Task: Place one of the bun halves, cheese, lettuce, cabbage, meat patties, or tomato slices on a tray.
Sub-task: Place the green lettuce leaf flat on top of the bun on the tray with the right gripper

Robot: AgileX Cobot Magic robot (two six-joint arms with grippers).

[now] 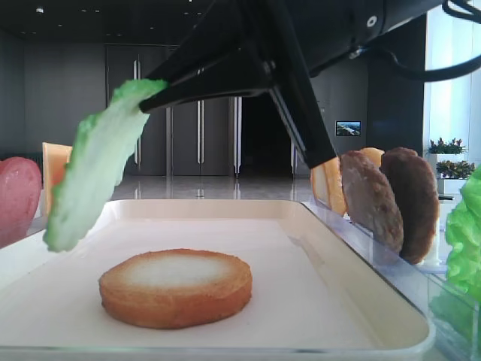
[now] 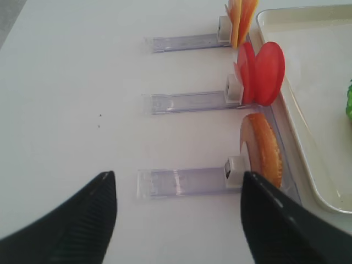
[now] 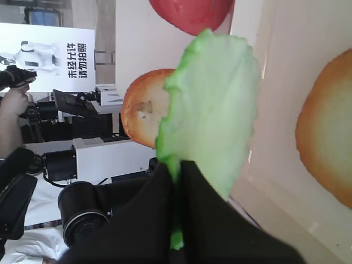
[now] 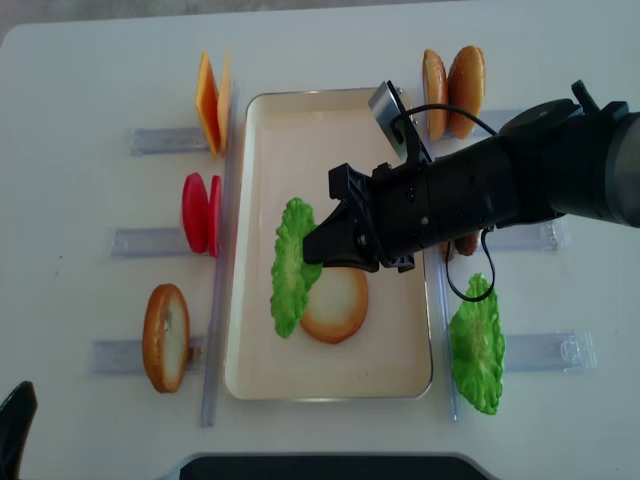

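Exterior high: the right claw is clenched on the lettuce (dangling, not resting) above the tray, at twelve o'clock of the bun half.

Bright green lettuce; golden-brown bun half, pale face; cream tray; red tomato slices.

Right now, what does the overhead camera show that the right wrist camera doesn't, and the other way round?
Of the two, only the overhead view shows the cheese, the meat patties, a second lettuce leaf and the whole tray. Only the right wrist view shows a poster and equipment beyond the table. Both show the right pincer shut on the lettuce, the bun half on the tray, and the tomato slices.
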